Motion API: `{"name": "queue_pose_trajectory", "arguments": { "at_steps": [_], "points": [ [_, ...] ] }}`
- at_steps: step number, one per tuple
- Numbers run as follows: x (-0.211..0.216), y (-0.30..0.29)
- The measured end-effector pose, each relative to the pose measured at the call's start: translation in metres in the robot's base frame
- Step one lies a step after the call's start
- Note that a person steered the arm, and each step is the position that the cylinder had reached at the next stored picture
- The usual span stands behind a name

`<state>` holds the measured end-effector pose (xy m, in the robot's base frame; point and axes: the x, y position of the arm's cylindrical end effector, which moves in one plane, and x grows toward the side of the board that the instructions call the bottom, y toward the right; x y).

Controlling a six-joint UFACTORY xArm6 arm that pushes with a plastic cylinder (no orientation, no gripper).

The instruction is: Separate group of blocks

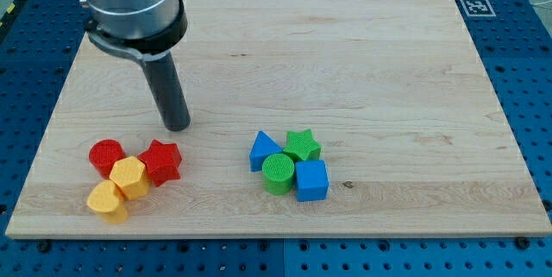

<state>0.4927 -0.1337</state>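
My tip (177, 126) rests on the wooden board (345, 61), just above and right of the left group. That group holds a red cylinder (106, 155), a red star (161, 160), a yellow hexagon (128, 177) and a yellow block (107, 201), all touching. The red star is closest to my tip, a short gap below it. A second group sits right of centre: a blue triangle (264, 149), a green star (301, 145), a green cylinder (278, 173) and a blue cube (311, 179), packed together.
The arm's grey housing (131, 5) hangs over the board's upper left corner. A black-and-white marker tag (474, 5) sits at the board's upper right corner. A blue perforated table (530, 96) surrounds the board.
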Motion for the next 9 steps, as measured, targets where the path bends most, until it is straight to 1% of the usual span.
{"name": "queue_pose_trajectory", "arguments": {
  "at_steps": [1, 3, 5, 6, 7, 8, 9],
  "points": [
    [0.004, -0.013],
    [0.004, -0.014],
    [-0.016, -0.025],
    [-0.015, -0.063],
    [-0.001, -0.098],
    [0.025, -0.132],
    [0.034, -0.136]
  ]
}}
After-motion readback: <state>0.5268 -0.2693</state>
